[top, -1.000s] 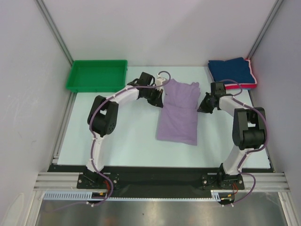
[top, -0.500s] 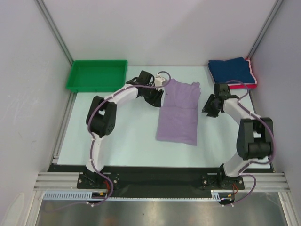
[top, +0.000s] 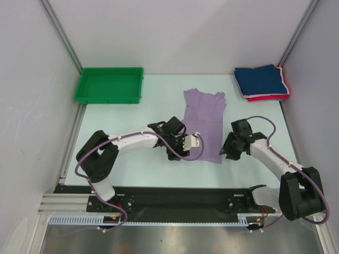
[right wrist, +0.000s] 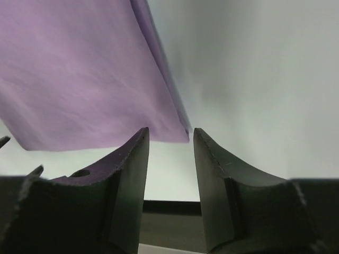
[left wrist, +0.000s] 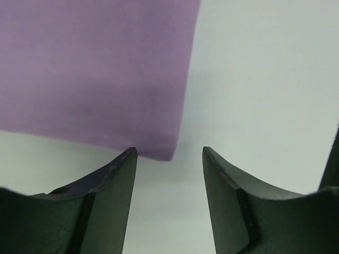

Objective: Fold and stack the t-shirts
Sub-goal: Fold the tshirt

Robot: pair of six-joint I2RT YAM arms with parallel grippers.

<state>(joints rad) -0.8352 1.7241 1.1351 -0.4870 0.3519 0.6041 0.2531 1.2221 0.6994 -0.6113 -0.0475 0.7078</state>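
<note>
A green tray (top: 108,84) sits at the far left of the tabletop (top: 132,119), apart from the work. The left tool (left wrist: 169,154) hangs low at the near left corner of the lavender shirt (top: 204,124), jaws parted and holding nothing, with the cloth corner just past its tips.

The shirt lies flat mid-tabletop as a long narrow strip, collar end far and hem end near. It should handle as light, limp cloth, likely to sag and slide. The best hold is a pinch at both near corners, through every layer, lifted evenly.

The right tool (right wrist: 170,135) mirrors this at the near right corner, also spread and empty. At far right the navy shirt (top: 261,79) rests folded on the pink-red shirt (top: 267,98), which shows only as an edge.

How many layers the strip has, and where its sleeves are tucked, cannot be made out. Each wrist view shows only the near end of it.
</note>
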